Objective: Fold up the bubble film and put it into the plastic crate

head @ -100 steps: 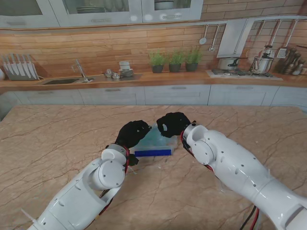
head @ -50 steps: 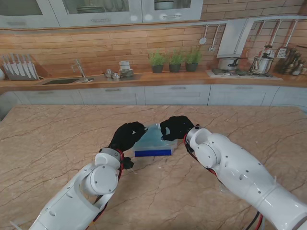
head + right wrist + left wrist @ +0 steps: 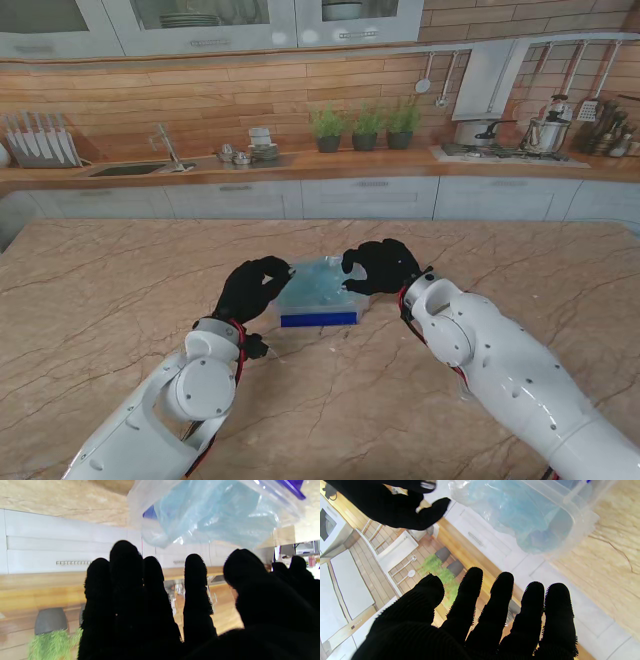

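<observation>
The clear plastic crate [image 3: 320,318] with a blue front edge stands in the middle of the table. Crumpled pale-blue bubble film [image 3: 315,283] lies inside it, also seen through the crate wall in the wrist views [image 3: 520,517] [image 3: 215,515]. My left hand [image 3: 252,288], in a black glove, hovers just left of the crate with fingers spread [image 3: 492,605] and nothing in them. My right hand [image 3: 380,266] hangs beside the crate's far right corner, its fingers [image 3: 140,595] extended and apart, holding nothing.
The marble table [image 3: 120,300] stretches wide on both sides of the crate. Behind it runs a kitchen counter with a sink [image 3: 130,168], potted herbs [image 3: 365,128] and a stove [image 3: 500,148].
Both hands have drawn back from over the crate, the left one towards me and leftward, the right one to the right. The bubble film now shows more fully inside the crate.
</observation>
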`<state>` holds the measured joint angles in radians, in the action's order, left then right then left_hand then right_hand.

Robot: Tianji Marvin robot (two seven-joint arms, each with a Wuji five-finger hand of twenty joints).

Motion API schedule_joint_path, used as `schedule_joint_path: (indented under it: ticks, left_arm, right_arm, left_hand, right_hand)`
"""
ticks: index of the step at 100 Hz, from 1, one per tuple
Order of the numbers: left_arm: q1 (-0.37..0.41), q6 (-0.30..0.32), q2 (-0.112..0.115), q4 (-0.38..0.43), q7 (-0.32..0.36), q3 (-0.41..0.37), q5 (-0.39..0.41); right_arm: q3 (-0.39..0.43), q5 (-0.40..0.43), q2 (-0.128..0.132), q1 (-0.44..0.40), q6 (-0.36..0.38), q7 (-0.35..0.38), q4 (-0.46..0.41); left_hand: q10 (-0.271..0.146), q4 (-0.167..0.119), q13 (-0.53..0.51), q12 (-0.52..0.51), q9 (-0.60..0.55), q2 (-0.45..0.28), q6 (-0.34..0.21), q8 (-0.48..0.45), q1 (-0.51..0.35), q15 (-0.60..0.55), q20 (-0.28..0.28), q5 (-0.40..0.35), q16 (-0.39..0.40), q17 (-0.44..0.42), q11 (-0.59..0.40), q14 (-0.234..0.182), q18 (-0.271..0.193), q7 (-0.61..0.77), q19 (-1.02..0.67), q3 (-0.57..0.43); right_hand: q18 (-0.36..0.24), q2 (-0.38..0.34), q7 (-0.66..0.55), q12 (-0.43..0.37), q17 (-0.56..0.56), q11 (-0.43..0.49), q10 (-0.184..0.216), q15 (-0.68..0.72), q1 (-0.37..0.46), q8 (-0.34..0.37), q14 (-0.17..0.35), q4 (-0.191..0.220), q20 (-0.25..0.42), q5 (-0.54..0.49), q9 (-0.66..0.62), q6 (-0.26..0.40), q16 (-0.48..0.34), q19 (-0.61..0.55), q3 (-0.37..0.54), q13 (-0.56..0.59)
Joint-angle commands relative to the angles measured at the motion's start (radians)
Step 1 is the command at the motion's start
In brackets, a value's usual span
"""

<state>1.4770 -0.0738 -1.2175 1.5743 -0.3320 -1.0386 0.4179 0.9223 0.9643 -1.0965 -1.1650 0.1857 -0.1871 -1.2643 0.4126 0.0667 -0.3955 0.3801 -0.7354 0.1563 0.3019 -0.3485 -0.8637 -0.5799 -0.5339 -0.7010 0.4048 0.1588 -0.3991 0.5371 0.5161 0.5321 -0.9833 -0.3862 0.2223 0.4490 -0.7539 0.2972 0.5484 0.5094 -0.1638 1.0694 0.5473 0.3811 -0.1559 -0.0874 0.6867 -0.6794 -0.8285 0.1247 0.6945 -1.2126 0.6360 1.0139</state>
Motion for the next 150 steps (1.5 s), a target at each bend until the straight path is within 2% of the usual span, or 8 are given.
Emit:
schedule_joint_path:
  ticks: [1, 22, 39, 56, 74, 98, 118, 150]
  left_arm:
    - [0.024, 0.004, 0.003, 0.02, 0.004, -0.014, -0.004]
    - [0.072, 0.014, 0.014, 0.056, 0.017, -0.049, 0.01]
    - [0.121, 0.01, 0.036, 0.109, 0.103, -0.071, 0.006]
    - [0.16, -0.029, 0.062, 0.164, 0.2, -0.087, 0.03]
    - [0.181, -0.095, 0.091, 0.209, 0.312, -0.088, 0.077]
    - [0.181, -0.181, 0.101, 0.213, 0.356, -0.066, 0.103]
    - [0.172, -0.235, 0.096, 0.197, 0.344, -0.055, 0.107]
    - [0.169, -0.264, 0.095, 0.19, 0.349, -0.053, 0.091]
  right_arm:
    - [0.013, -0.015, 0.012, -0.031, 0.005, 0.004, -0.038]
    - [0.152, 0.059, 0.028, -0.156, 0.034, -0.006, -0.158]
    - [0.347, 0.124, 0.043, -0.336, 0.028, 0.068, -0.332]
    - [0.57, 0.235, 0.05, -0.578, -0.082, 0.206, -0.539]
    - [0.725, 0.276, 0.035, -0.765, -0.221, 0.201, -0.608]
    - [0.803, 0.25, 0.015, -0.866, -0.457, 0.191, -0.555]
    - [0.794, 0.183, 0.004, -0.87, -0.597, 0.146, -0.466]
    - [0.744, 0.102, 0.001, -0.805, -0.668, 0.096, -0.334]
  left_hand:
    - [-0.011, -0.04, 0.017, 0.006, 0.022, -0.041, -0.026, -0.008, 0.024, 0.008, 0.008, 0.009, 0.003, -0.014, 0.014, -0.008, -0.002, -0.008, 0.005, 0.019]
    - [-0.009, -0.039, 0.009, 0.007, 0.016, -0.044, -0.025, -0.011, 0.023, 0.003, 0.004, 0.006, 0.009, -0.012, 0.014, -0.007, 0.001, -0.013, -0.005, 0.024]
    - [-0.007, -0.038, -0.032, 0.031, -0.021, -0.051, -0.027, -0.045, 0.016, -0.053, -0.038, -0.003, 0.048, 0.012, -0.015, 0.003, 0.01, 0.023, -0.083, 0.056]
    - [0.002, -0.038, -0.103, 0.091, -0.088, -0.066, -0.013, -0.118, -0.004, -0.17, -0.12, -0.014, 0.131, 0.071, -0.091, 0.05, 0.038, 0.133, -0.207, 0.119]
    - [0.009, -0.047, -0.216, 0.132, -0.183, -0.117, -0.006, -0.168, -0.005, -0.285, -0.225, -0.059, 0.194, 0.18, -0.165, 0.094, 0.077, 0.227, -0.333, 0.205]
    - [0.017, -0.049, -0.303, 0.151, -0.237, -0.138, -0.002, -0.205, -0.032, -0.398, -0.294, -0.08, 0.253, 0.327, -0.227, 0.151, 0.119, 0.3, -0.426, 0.282]
    - [0.023, -0.05, -0.283, 0.151, -0.218, -0.142, 0.004, -0.206, -0.039, -0.401, -0.299, -0.069, 0.264, 0.316, -0.227, 0.16, 0.124, 0.3, -0.417, 0.291]
    - [0.028, -0.05, -0.273, 0.148, -0.21, -0.148, 0.007, -0.204, -0.049, -0.393, -0.303, -0.065, 0.267, 0.306, -0.224, 0.16, 0.125, 0.293, -0.407, 0.305]
  right_hand:
    - [0.011, -0.039, 0.02, -0.012, 0.003, -0.018, 0.011, 0.009, -0.037, 0.012, 0.001, 0.037, 0.024, 0.026, 0.034, -0.003, 0.001, -0.01, -0.018, 0.014]
    - [0.019, -0.073, 0.074, -0.022, -0.007, -0.038, -0.005, 0.013, -0.068, 0.047, -0.009, 0.064, 0.023, 0.045, 0.059, -0.013, -0.002, -0.008, -0.038, 0.006]
    - [0.034, -0.083, 0.125, -0.001, -0.024, 0.008, -0.058, 0.017, -0.063, 0.106, -0.034, 0.075, 0.032, 0.034, 0.013, -0.031, 0.002, -0.008, -0.075, -0.01]
    - [0.047, -0.115, 0.132, 0.067, -0.053, 0.142, -0.104, 0.012, -0.059, 0.147, -0.063, 0.074, 0.051, -0.025, -0.042, -0.075, 0.015, -0.018, -0.127, -0.058]
    - [0.082, -0.158, 0.114, 0.117, -0.073, 0.244, -0.154, 0.049, -0.069, 0.218, -0.112, 0.076, 0.079, -0.135, -0.119, -0.124, 0.052, -0.049, -0.189, -0.062]
    - [0.106, -0.215, 0.105, 0.164, 0.015, 0.401, -0.244, 0.271, -0.114, 0.305, -0.135, 0.069, 0.139, -0.255, -0.216, -0.204, 0.085, -0.257, -0.236, 0.073]
    - [0.101, -0.233, 0.089, 0.179, 0.079, 0.486, -0.289, 0.393, -0.128, 0.351, -0.124, 0.065, 0.126, -0.311, -0.257, -0.233, 0.056, -0.38, -0.248, 0.151]
    - [0.081, -0.255, 0.136, 0.183, 0.092, 0.511, -0.29, 0.43, -0.138, 0.358, -0.098, 0.062, 0.111, -0.25, -0.25, -0.223, 0.041, -0.416, -0.261, 0.16]
